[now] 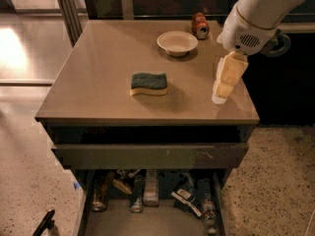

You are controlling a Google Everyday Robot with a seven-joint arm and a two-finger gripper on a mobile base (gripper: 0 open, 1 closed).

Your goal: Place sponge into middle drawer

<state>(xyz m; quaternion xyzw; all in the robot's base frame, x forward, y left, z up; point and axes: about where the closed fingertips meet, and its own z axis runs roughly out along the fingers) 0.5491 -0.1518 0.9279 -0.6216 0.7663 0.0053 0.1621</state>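
Your tool (220, 96) hangs over the right side of the bench (98, 77), its pale tip pointing down and well above the top, near the right edge. You cannot tell from this view whether it is released or clenched; nothing is seen in its hold. The white arm (256, 14) that carries it comes in from the upper right corner.

Nearest to you, at the bottom of the view, the middle drawer (147, 224) stands pulled out, its grey floor bare at the front. Along its back lie bottles (143, 188) and other small items, too dim to name. Just above it, a flat grey-brown drawer front (147, 155) sits slightly out from the cabinet, with a dark gap over it.

On the bench top, the sponge (148, 83) lies flat near the middle, green face up and yellow layer beneath, well apart from the tool and to its left. Farther back stands a white bowl (177, 42), upright, and beyond that, near the far edge, a reddish can (200, 25) sits just beside the bowl on its right.
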